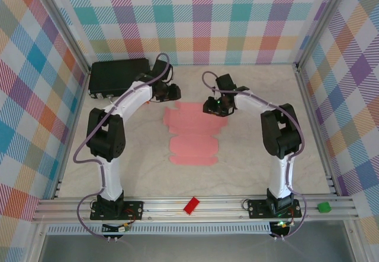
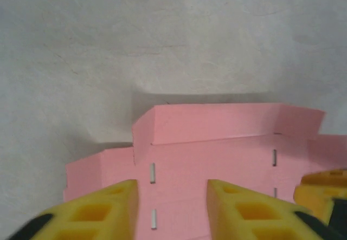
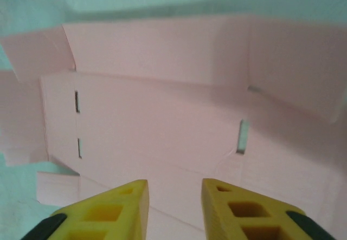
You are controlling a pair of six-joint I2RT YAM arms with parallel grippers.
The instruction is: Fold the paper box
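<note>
Plainly both claws stand parted, pinching nothing: the left gripper (image 2: 172, 191) hovers over the slotted panel of the paper box (image 2: 217, 148), the right gripper (image 3: 174, 191) over the same flat sheet, which lies on the table (image 1: 254, 161) between them, one edge flap tilted up.

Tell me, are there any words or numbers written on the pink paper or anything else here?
None. The paper box is plain pink with only small slits, and the black case, the red block and the checked walls carry no letters or numbers that can be read.
</note>
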